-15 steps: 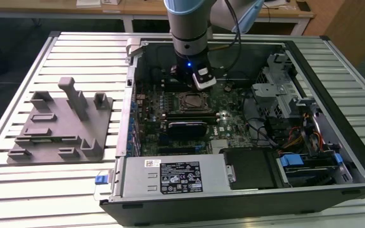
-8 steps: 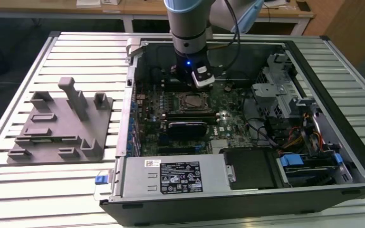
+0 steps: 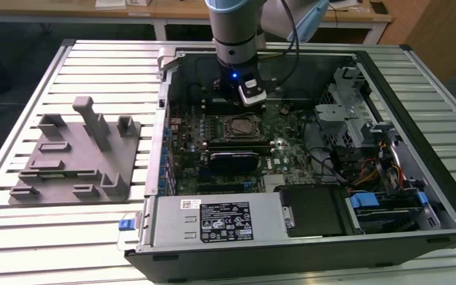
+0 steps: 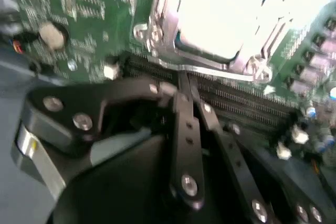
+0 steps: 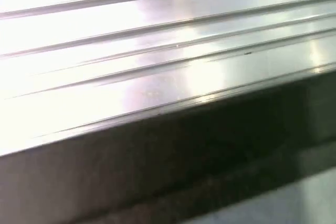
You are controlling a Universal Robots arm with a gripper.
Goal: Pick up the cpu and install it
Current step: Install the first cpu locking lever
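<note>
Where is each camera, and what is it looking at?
Exterior view: off the arm, above and in front, looking down on the open computer case, grey fixture and slatted table; the arm reaches into the case.
Second wrist view: on the arm, facing the motherboard and bright cpu in its socket; the gripper shows.
First wrist view: on the arm, facing shiny slats.
Exterior and second wrist views share the motherboard.

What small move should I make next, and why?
Probably a short, straight lift. The cpu already appears to lie in the socket, and the claw looks shut on nothing, its tips low over the motherboard just beside the socket's frame. Rising should clear both.
</note>
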